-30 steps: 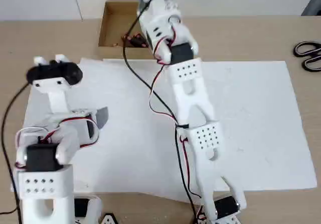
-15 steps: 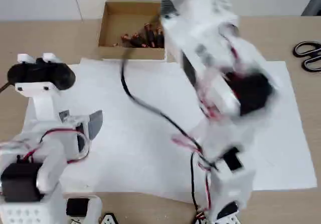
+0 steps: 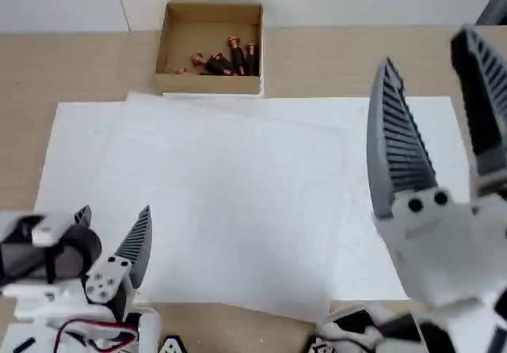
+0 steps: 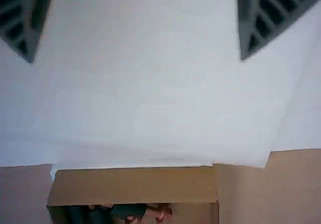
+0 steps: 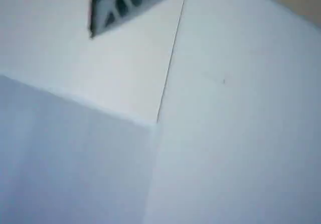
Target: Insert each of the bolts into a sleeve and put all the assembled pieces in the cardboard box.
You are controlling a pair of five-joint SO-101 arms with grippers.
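The cardboard box (image 3: 163,51) stands at the far edge of the table. Several bolt-and-sleeve pieces (image 3: 224,58), copper and dark, lie together in its right half. My left gripper (image 3: 115,214) is at the near left corner, open and empty, pointing toward the box. In the left wrist view its fingertips (image 4: 27,38) spread wide over the paper, with the box (image 4: 135,186) and the pieces (image 4: 133,211) beyond. My right gripper (image 3: 426,52) is raised high on the right, open, nothing between its fingers. One dark finger (image 5: 125,3) shows in the right wrist view.
A large white paper sheet (image 3: 238,195) covers the middle of the wooden table (image 3: 79,60), with nothing lying on it. The arms' bases sit at the near edge.
The right arm has drawn back from the box and risen on the right side. The left arm has folded back to the near left corner.
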